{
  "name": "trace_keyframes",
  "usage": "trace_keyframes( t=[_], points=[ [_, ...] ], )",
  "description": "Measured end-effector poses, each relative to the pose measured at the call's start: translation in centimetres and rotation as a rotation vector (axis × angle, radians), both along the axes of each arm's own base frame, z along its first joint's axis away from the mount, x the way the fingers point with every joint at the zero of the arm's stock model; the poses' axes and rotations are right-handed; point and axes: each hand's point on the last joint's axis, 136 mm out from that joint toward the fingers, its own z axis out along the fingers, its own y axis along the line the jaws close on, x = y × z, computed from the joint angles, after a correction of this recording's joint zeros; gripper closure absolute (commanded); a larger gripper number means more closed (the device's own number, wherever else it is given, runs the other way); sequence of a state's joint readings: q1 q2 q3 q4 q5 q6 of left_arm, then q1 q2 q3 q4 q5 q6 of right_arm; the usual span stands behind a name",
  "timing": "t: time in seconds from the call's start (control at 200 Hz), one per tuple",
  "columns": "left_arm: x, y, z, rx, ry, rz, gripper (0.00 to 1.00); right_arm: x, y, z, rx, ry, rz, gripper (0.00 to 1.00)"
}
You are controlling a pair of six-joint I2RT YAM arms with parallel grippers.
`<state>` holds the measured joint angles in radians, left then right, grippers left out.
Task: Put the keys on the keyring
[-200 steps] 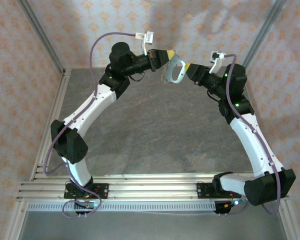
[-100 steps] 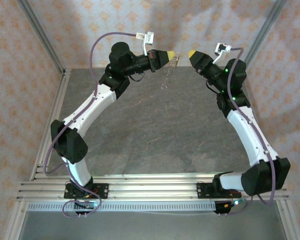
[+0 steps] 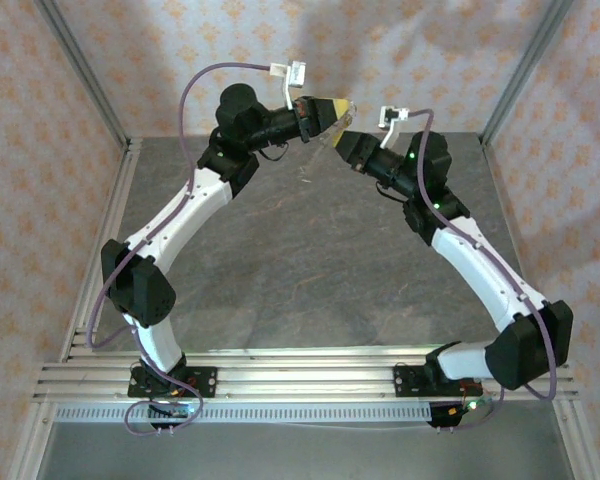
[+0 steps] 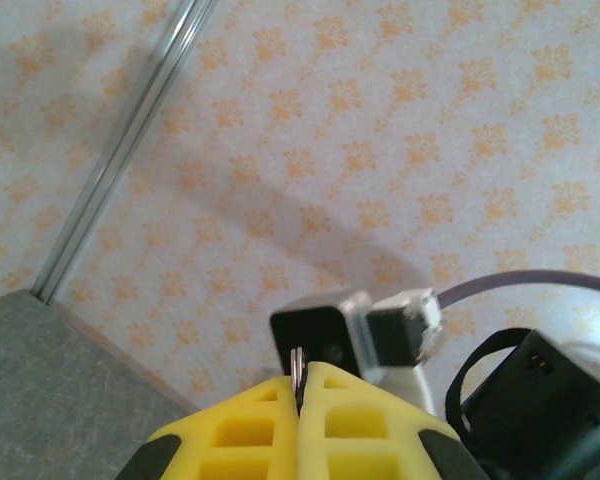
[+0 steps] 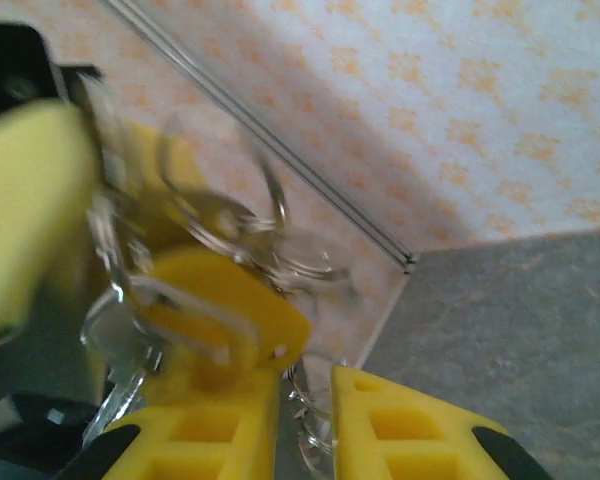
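Upper centre of the top view, the left gripper (image 3: 338,106) is clamped on the keyring (image 4: 297,364), a thin metal edge pinched between its closed jaws. The right gripper (image 5: 305,425) stands narrow with a blurred loop in its gap; whether it grips I cannot tell. A yellow-headed key (image 5: 225,300) hangs among rings, mid-left of the right wrist view

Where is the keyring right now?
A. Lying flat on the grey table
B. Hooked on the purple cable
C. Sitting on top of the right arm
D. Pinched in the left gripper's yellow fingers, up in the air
D: in the left wrist view, a thin metal loop of the keyring pokes out from between the tightly shut fingers of the left gripper, which is raised with the patterned wall behind it.
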<state>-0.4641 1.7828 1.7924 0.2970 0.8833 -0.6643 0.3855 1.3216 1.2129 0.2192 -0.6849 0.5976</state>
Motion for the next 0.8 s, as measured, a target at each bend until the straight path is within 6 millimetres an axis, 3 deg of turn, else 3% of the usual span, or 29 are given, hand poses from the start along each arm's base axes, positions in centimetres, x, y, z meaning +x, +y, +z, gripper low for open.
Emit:
trace_keyframes(
  t=[0.205, 0.475, 0.6, 0.801],
  points=[
    [-0.3, -0.1, 0.3, -0.005, -0.013, -0.015, 1.00, 0.2, -3.7, -1.9, -0.020, 0.035, -0.091, 0.80],
    [-1.1, -0.3, 0.9, -0.019, -0.044, -0.057, 1.00, -0.3, -7.2, -0.1, -0.001, -0.009, -0.220, 0.77],
    [-1.5, -0.4, 0.7, -0.012, -0.055, -0.077, 1.00, -0.5, -7.8, 1.2, 0.029, -0.040, -0.240, 0.71],
    [-1.5, -0.6, -1.1, 0.022, -0.055, -0.080, 1.00, -0.7, -7.3, 2.9, 0.091, -0.069, -0.207, 0.70]
  ],
)
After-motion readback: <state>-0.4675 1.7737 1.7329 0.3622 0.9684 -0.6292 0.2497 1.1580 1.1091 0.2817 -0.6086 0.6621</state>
